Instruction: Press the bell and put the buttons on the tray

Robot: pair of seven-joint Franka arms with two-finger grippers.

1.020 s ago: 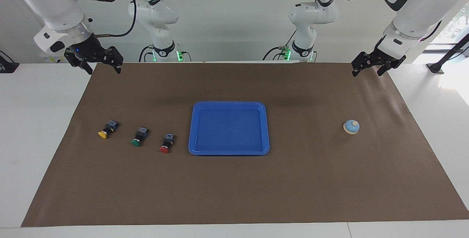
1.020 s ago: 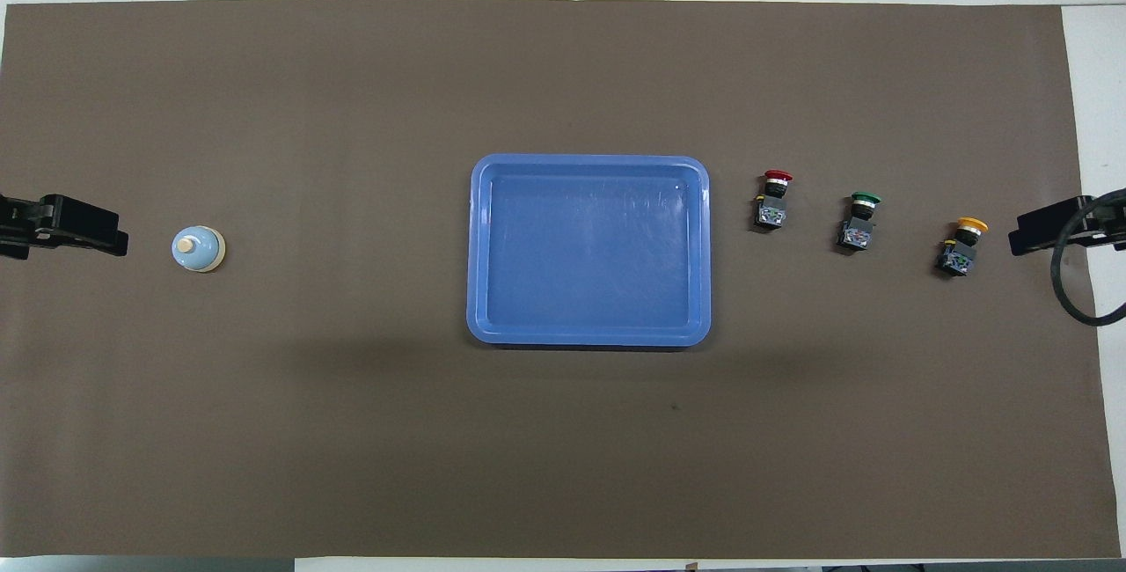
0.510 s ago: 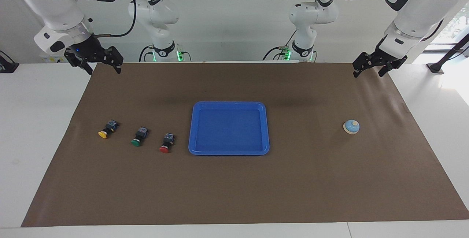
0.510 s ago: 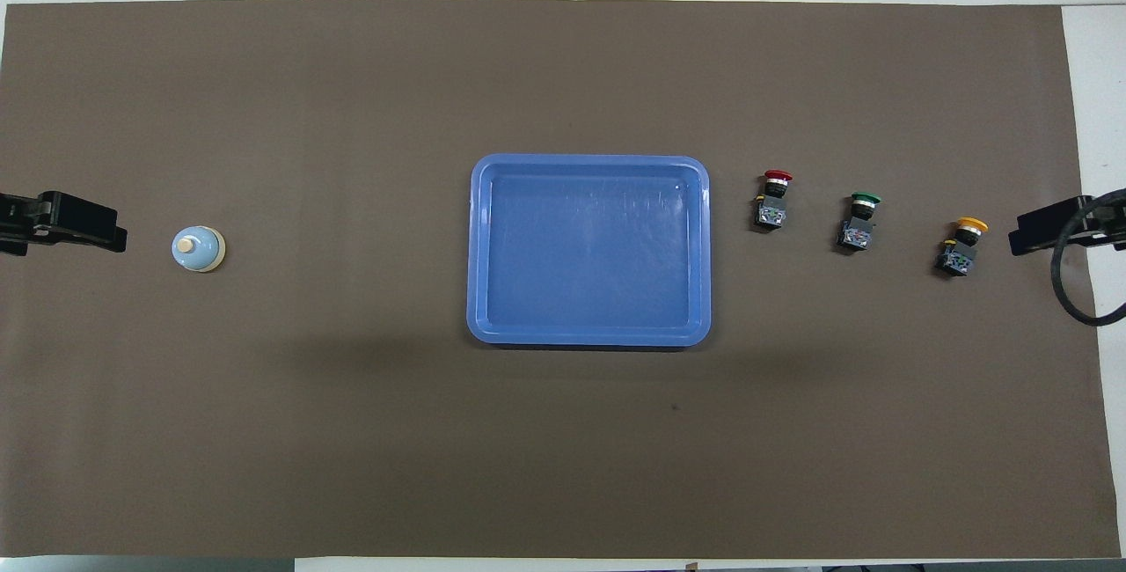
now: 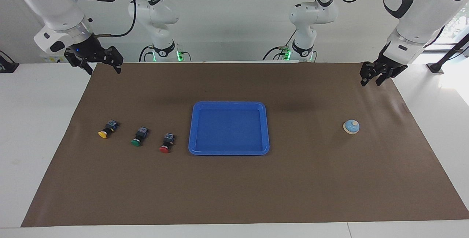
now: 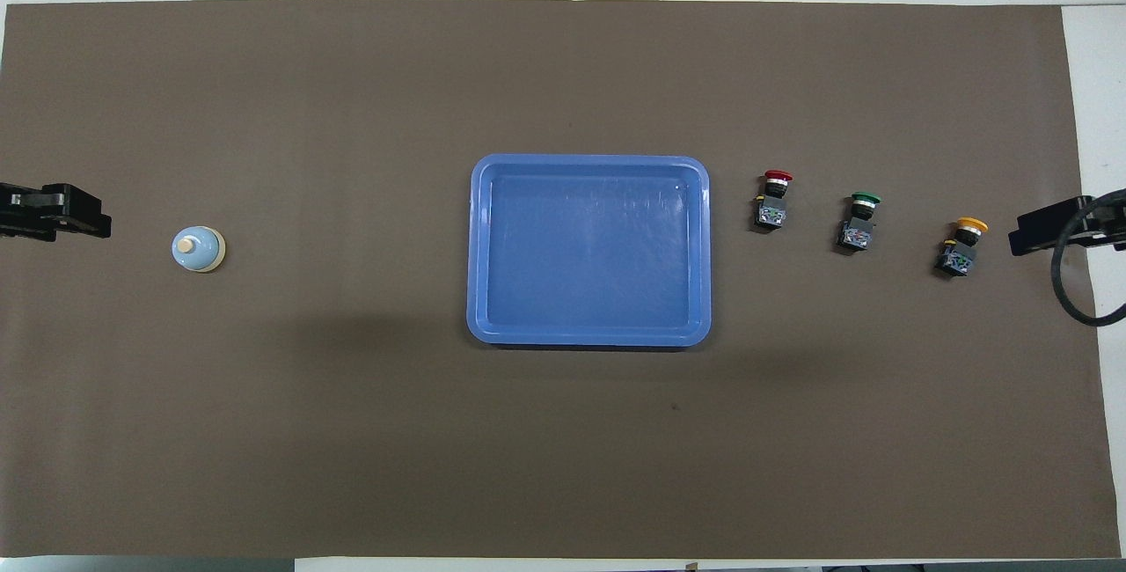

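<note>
Task status: nothing completed as far as can be seen. Tray, blue, bare, at the middle of the brown mat; taken as landmark. Buttons, three, all lying off the tray in a row toward the right arm's end: red button just beside the tray, green button next out, yellow button outermost. Bell well apart from the tray toward the left arm's end, untouched. Left gripper raised over the mat's edge, about midway along it, at the bell's end, jaws narrowed, holding nothing. Right gripper waiting over the mat's edge, about midway along it, at the buttons' end, jaws wide, empty. Change from the earlier frame: left gripper has dropped lower and drawn its jaws in from wide; everything else unchanged.
</note>
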